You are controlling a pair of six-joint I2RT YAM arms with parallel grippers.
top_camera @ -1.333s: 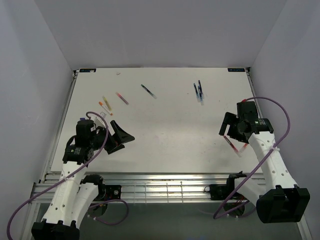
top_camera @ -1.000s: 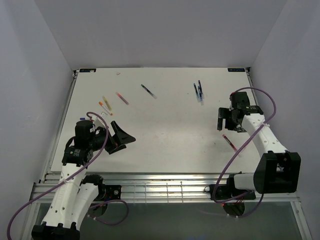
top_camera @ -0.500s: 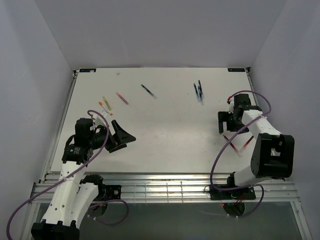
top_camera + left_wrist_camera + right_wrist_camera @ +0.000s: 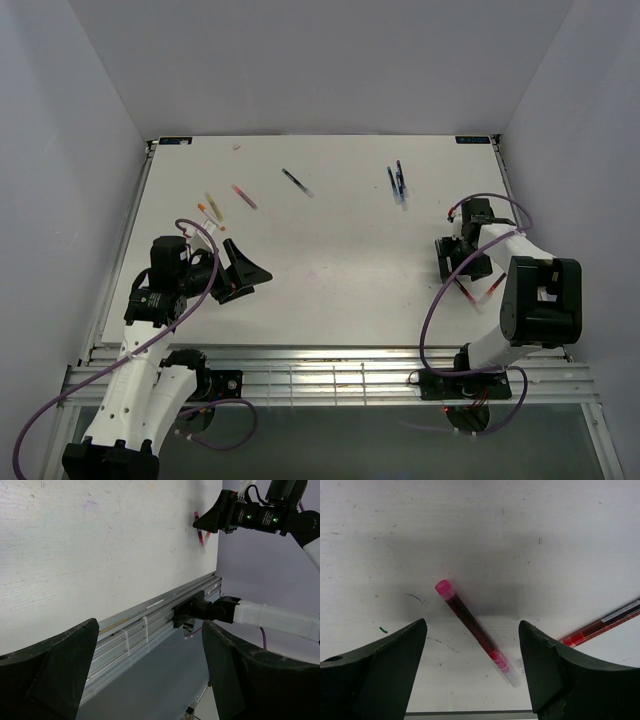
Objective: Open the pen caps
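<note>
Toward the near-left corner of the white worktop (image 4: 340, 250), the left black two-finger gripper (image 4: 247, 265) hangs with its jaws spread wide and nothing between them. Beyond it, near the left edge, lie thin orange and yellow plastic pens (image 4: 207, 209). Toward the far edge follow a pink pen (image 4: 244, 197), a black pen (image 4: 297, 182) and a pair of blue pens (image 4: 397, 184).

By the right edge, the right black two-finger gripper (image 4: 455, 262) points down, its jaws also wide apart and empty, directly over a slim red plastic pen (image 4: 476, 631). That pen lies flat between the two fingers and touches neither. Its long axis slants across the gap rather than square to it, with a rounded pink-red tip at one end and a clear section at the other. Which end is the cap is hard to tell. A second red pen (image 4: 600, 625) lies just outside one finger.

The right arm is much the nearer. Closing as it stands would likely catch the barrel at a slant, so a small wrist turn seems called for.
</note>
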